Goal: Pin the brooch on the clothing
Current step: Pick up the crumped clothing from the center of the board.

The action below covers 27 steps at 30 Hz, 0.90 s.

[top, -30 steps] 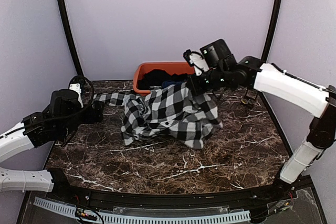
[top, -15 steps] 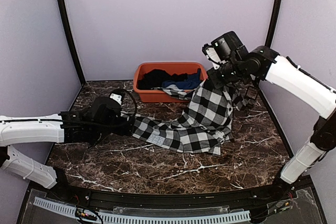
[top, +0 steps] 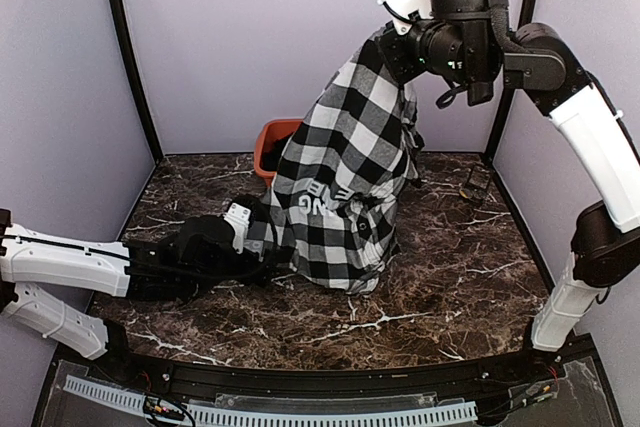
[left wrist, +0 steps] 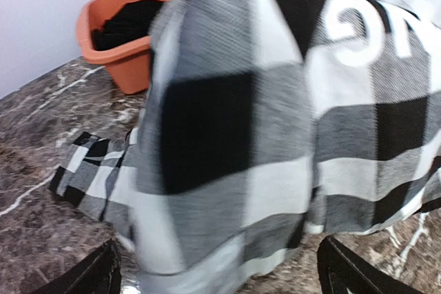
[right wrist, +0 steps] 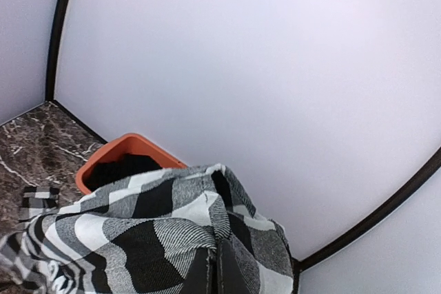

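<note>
High above the back of the worktop, the right claw is pinched shut on a bunched top edge of the clothing. From that grip the check shirt hangs down in a long cone. Its lower hem rests crumpled on the marble near the middle. White block letters sit directly on the checks about halfway down the drape, creased so they read only in part. In the right wrist view the fabric gathers into the closed claw at the bottom edge of the frame.

Low on the left, the left claw lies close over the worktop at the shirt's lower left edge. In its own camera its two fingers stand wide apart and the cloth hangs between and just ahead of them. I cannot tell whether it touches them, and the claw holds nothing. One narrow checked piece trails flat on the marble to the left.

Behind the hanging shirt, against the back wall, sits an orange tub holding a black garment. The shirt hides most of the tub from the top camera. A small dark object lies on the worktop to the right, well apart from the shirt and too small to identify.
</note>
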Available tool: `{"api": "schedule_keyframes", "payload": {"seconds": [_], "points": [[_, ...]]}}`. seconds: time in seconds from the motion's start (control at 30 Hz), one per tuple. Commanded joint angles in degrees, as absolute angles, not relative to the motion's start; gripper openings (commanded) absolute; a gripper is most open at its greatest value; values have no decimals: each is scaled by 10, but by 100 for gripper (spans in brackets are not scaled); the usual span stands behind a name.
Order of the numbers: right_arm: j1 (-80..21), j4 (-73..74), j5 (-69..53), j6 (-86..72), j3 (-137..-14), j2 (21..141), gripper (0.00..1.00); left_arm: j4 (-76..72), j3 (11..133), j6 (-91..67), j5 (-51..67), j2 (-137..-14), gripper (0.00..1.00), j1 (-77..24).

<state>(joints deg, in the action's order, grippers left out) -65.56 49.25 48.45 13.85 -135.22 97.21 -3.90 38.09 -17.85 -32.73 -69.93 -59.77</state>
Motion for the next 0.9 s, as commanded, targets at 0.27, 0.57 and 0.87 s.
{"api": "schedule_keyframes", "payload": {"seconds": [0.27, 0.57, 0.87], "points": [[-649, 350, 596, 284, -1345, 998, 0, -248, 326, -265, -126, -802, 99, -632], [-603, 341, 601, 277, -1289, 979, 0, -326, 346, -352, 17, -871, 99, -627], [-593, 340, 606, 273, -1274, 964, 0, -590, 338, -538, 182, -1037, 99, -564]]}}
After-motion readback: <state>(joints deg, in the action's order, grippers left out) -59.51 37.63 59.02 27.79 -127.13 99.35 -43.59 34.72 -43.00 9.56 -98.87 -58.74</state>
